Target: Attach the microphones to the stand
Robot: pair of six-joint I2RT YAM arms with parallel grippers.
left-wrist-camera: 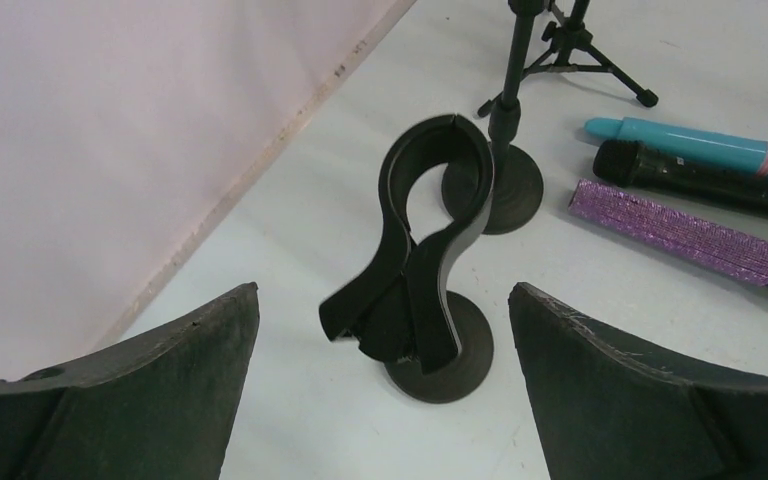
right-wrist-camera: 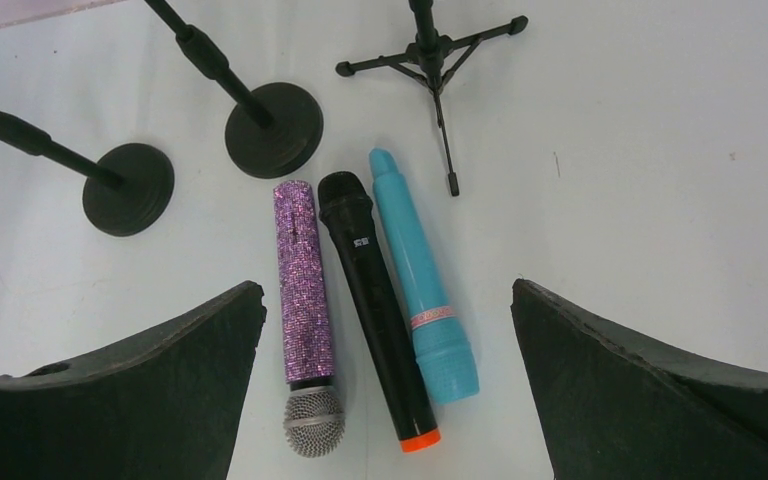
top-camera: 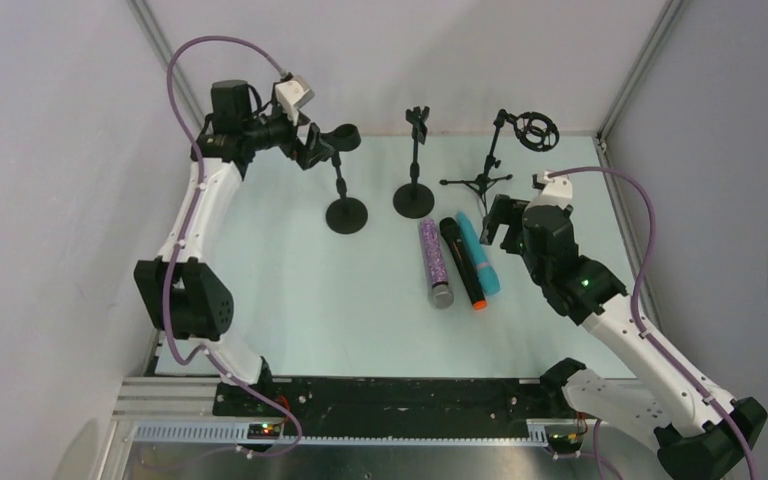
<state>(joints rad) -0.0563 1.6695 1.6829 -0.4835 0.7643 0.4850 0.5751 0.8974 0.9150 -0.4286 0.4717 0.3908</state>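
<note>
Three microphones lie side by side on the table: a purple glittery one with a silver mesh head, a black one with an orange end, and a teal one. They show in the right wrist view as purple, black and teal. My right gripper hangs open and empty above them. My left gripper is open and empty, just left of the black clip of the left round-base stand.
A second round-base stand with a small clamp is in the middle. A tripod stand with a ring shock mount is at the back right. Walls close in the table at the back and sides.
</note>
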